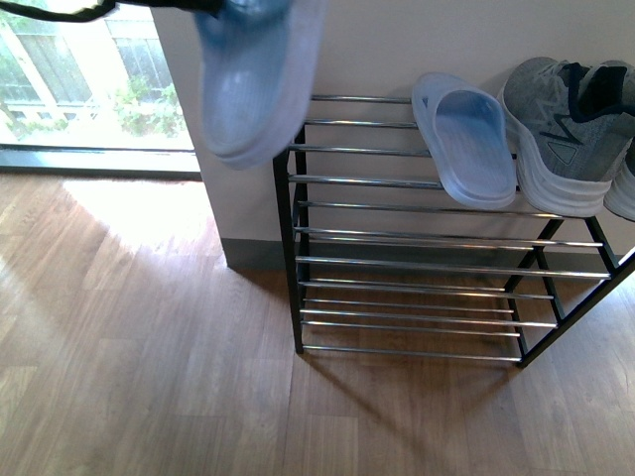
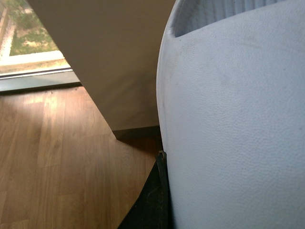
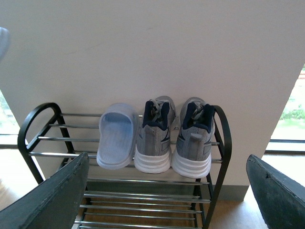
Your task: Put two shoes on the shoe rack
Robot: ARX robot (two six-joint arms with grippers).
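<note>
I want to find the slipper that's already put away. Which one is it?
Look at the shoe rack against the wall, top tier. The pale blue slide lies there beside two grey sneakers; it alone is open-backed, laceless and blue.

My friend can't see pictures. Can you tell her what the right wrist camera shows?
A shoe rack stands against a pale wall, with one pale blue slide and two grey sneakers side by side on its top tier. The left part of that tier is free. The right gripper is open, its dark fingers low at both sides.
</note>
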